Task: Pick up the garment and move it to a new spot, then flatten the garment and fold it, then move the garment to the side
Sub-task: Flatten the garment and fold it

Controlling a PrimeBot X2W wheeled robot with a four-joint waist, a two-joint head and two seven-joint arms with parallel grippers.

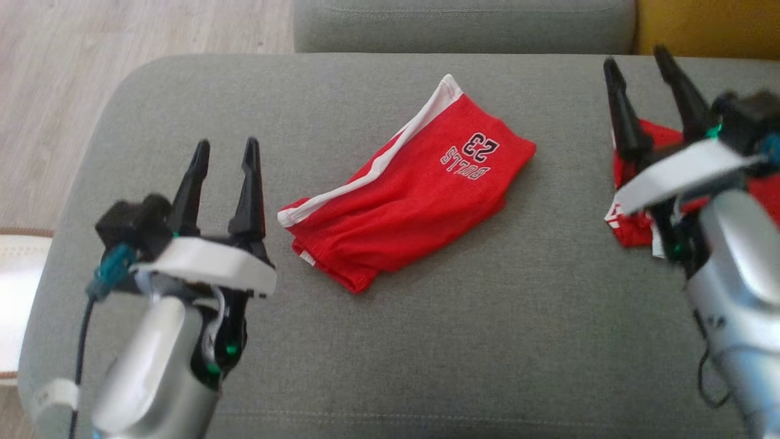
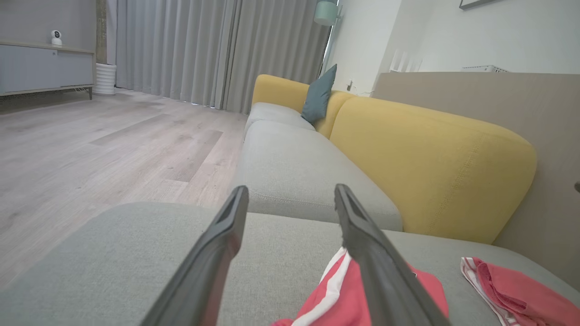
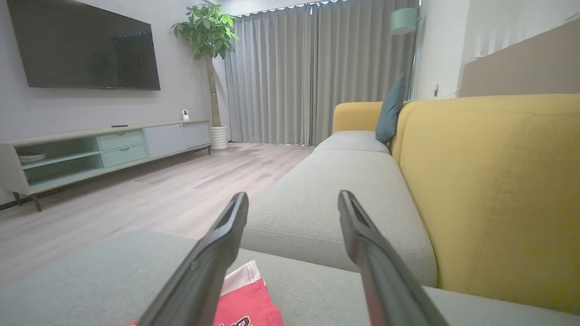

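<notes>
The garment (image 1: pixel 408 189), red shorts with a white side stripe and "BULLS 23" printed on them, lies folded in the middle of the grey sofa seat (image 1: pixel 378 341). My left gripper (image 1: pixel 225 149) hovers open to its left, nothing between the fingers. My right gripper (image 1: pixel 640 67) is open at the far right, raised above a second red garment (image 1: pixel 634 225) that my arm partly hides. The shorts (image 2: pixel 335 294) peek out behind the right finger in the left wrist view, and their printed corner (image 3: pixel 247 299) shows in the right wrist view.
The other red piece (image 2: pixel 507 290) lies to the right of the shorts. A yellow backrest (image 2: pixel 435 163) runs along the sofa's far side, with a teal cushion (image 2: pixel 319 95) further down. Wooden floor (image 1: pixel 67 91) lies beyond the seat's left edge.
</notes>
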